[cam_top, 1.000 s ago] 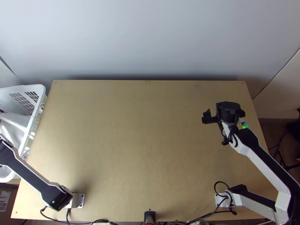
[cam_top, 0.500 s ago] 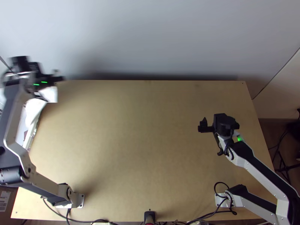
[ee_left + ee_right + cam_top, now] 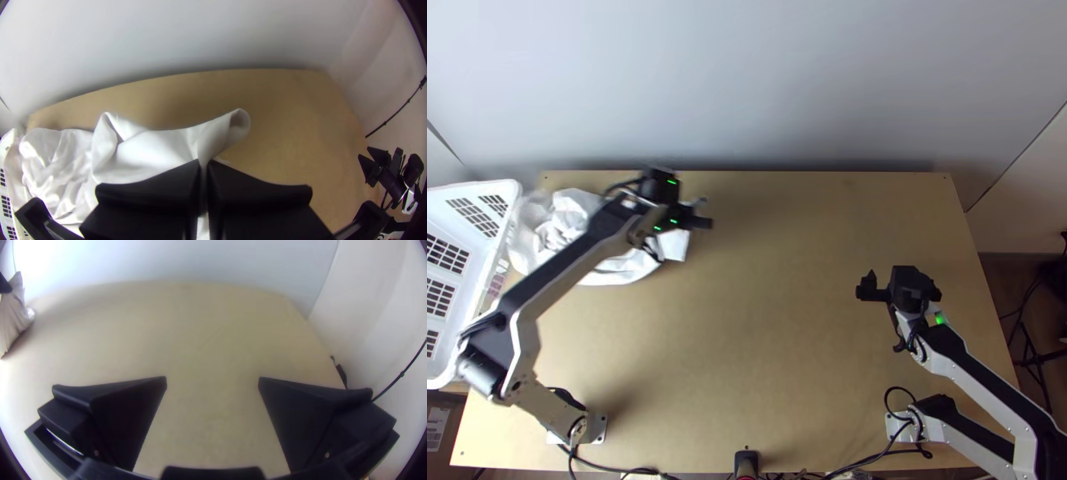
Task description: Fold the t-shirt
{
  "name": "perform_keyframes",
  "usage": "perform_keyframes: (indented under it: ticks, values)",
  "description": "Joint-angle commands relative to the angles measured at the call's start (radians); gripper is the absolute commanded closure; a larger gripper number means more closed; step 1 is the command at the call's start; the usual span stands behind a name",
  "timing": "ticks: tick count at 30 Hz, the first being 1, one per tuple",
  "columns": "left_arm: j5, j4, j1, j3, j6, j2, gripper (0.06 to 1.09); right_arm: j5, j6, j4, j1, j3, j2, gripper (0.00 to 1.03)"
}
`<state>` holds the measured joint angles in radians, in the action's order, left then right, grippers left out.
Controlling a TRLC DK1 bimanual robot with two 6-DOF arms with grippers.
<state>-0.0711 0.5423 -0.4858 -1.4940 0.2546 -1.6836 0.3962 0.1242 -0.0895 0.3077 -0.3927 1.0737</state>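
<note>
Beside the basket (image 3: 480,260), the white t-shirt (image 3: 149,153) lies bunched, part pinched tight between the left gripper's (image 3: 204,162) fingers, best drawn out slowly toward the empty, wide-open right gripper (image 3: 212,382).

We see a light wooden worktop (image 3: 771,320), broad and flat. Toward its far left corner we find the white t-shirt (image 3: 559,230), bunched and wrinkled. On the near side we make out the left arm's base (image 3: 599,429) and, well apart from it, the right arm's base (image 3: 894,427), with dark cables (image 3: 897,453) beside the latter.
</note>
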Motion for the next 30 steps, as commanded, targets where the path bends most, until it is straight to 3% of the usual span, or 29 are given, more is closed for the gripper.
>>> perform_keyframes:
  ticks: [1,21,28,29,30]
  values:
    - [-0.029,-0.051,-0.229,-0.104,0.06,-0.169,1.05,0.0,0.04,-0.016,-0.013,0.066,-0.049,0.07]
    - [-0.004,-0.021,-0.473,-0.729,0.123,-0.662,1.05,-0.017,0.063,-0.039,-0.064,0.147,-0.106,0.07]
    - [0.113,-0.122,-0.51,-0.79,0.207,-0.74,1.05,-0.02,0.065,-0.052,-0.084,0.147,-0.09,0.07]
    - [0.14,-0.136,-0.513,-0.792,0.221,-0.743,1.02,-0.02,0.065,-0.053,-0.085,0.146,-0.086,0.07]
    - [0.165,-0.148,-0.513,-0.792,0.241,-0.743,0.88,-0.02,0.065,-0.055,-0.087,0.144,-0.083,0.06]
